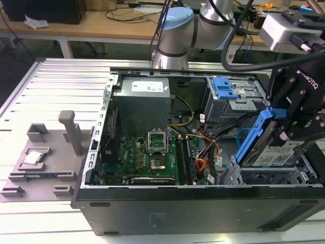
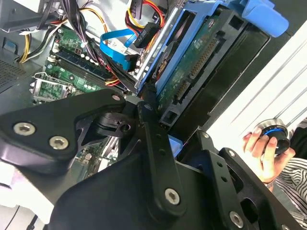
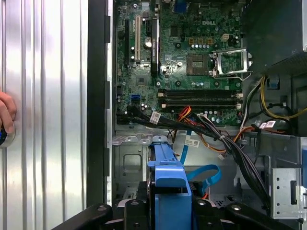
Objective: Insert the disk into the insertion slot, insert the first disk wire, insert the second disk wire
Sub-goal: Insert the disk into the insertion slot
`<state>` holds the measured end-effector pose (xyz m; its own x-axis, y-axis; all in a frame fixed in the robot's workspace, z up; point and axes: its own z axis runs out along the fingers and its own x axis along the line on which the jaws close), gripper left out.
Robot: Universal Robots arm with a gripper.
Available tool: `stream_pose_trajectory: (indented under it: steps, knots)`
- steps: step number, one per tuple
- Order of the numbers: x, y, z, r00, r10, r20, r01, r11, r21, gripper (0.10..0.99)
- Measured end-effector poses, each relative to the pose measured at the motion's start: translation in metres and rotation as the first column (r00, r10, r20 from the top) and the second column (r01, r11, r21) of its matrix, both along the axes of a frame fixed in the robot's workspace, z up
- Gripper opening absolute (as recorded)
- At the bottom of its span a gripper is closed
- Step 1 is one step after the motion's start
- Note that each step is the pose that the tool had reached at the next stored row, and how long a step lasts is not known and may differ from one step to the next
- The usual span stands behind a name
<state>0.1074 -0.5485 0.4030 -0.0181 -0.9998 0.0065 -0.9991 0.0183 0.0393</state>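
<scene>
1. The first step is in hand but not finished. The disk (image 1: 271, 152), in its blue frame, is tilted, with its lower end just at the slot (image 1: 264, 177). The slot is the silver perforated cage in the corner of the computer case (image 1: 177, 208), on the exterior view's right. The disk does not lie flat in the bay yet.
2. I judge that both wire steps are left to do. In the second wrist view nothing is plugged into the connector edge of the disk (image 2: 192, 72). A blue flat cable (image 2: 117, 45) lies loose near it, beside the motherboard (image 2: 67, 72).
3. The gripper (image 1: 284, 127) is clamped on the disk and grasps its upper part, so the disk hangs slanted below the fingers.
4. The grey cage (image 1: 238, 104) with the blue latch (image 1: 223, 87) stands further back, apart from the disk.
</scene>
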Motion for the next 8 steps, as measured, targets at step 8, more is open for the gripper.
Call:
stream_pose_trajectory:
  steps: [8]
  knots:
    - [0.0, 0.0, -0.0127, 1.0, 0.0, 0.0, 0.0, 1.0, 0.0, 0.365]
